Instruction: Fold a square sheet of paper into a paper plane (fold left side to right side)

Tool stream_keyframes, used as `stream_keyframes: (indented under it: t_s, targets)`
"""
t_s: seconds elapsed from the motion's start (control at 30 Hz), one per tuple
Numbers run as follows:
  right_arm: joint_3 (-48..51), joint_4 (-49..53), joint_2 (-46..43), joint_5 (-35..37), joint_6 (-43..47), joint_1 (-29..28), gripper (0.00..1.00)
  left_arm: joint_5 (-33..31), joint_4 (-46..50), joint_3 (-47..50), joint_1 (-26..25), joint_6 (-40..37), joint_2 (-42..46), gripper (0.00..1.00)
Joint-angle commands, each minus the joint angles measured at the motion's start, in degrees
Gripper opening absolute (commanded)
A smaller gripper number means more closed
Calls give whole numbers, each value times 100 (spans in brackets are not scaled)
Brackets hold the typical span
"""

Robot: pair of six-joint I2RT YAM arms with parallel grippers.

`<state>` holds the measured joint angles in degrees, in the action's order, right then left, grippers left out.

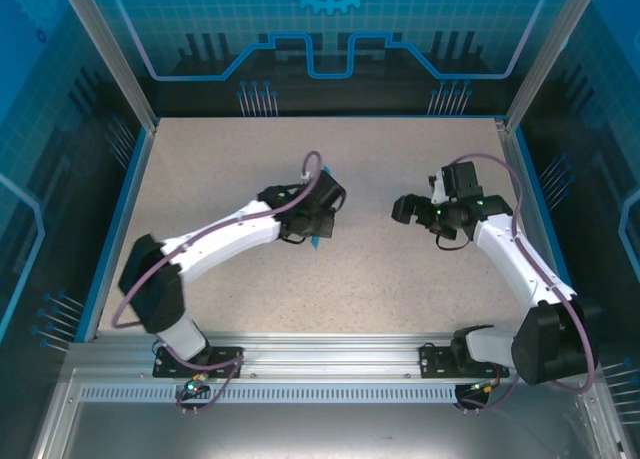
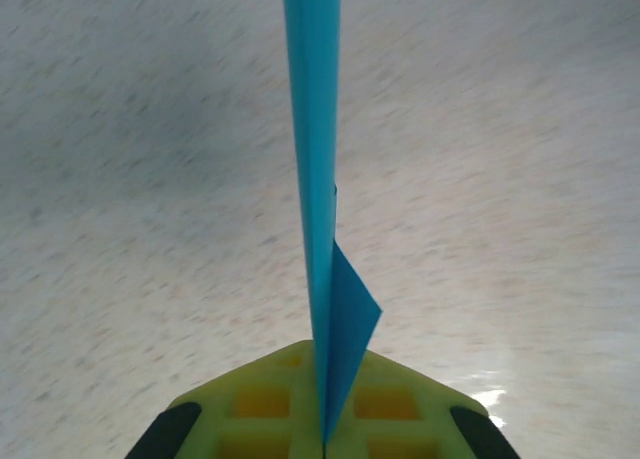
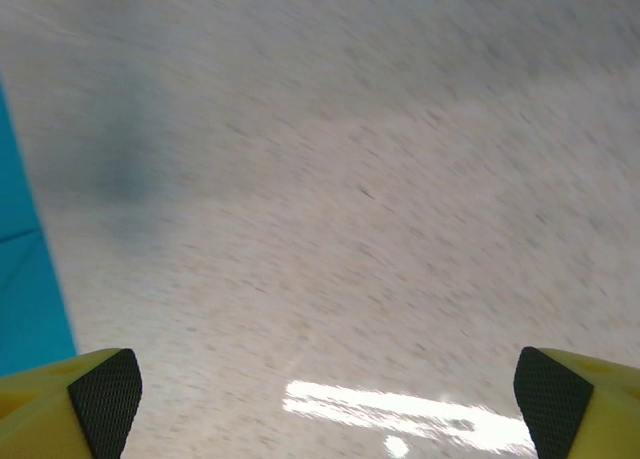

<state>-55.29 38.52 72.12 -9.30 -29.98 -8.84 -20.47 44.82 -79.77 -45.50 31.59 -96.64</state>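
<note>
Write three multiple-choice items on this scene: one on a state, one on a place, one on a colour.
1. The right gripper is:
A. open, holding nothing
B. shut tight
C. clamped on a pen

2. The folded cyan paper is:
A. lying flat, untouched
B. pinched in the left gripper
C. crumpled into a ball

3. The tabletop is:
A. plain black
B. green
C. speckled beige

Answers:
1 A: its fingertips stand far apart with nothing between them.
2 B: the left wrist view shows the fingers closed on the paper's near end.
3 C: both wrist views show beige with dark flecks.
</note>
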Motion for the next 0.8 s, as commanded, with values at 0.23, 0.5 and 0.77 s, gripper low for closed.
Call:
stream_keyframes:
  t_s: [0.23,0.5,0.77]
  targets:
    - [122,269,-110,491,132,236,99,-691,1864,-1406,-330,941,-2198,9]
    - [310,287,-132,440,265,308,100,-62,1845,-2205,-434,675,-2968,30]
    - [325,-34,272,-473,509,314,99,1352,1052,-2151,-183,426,-2360,63]
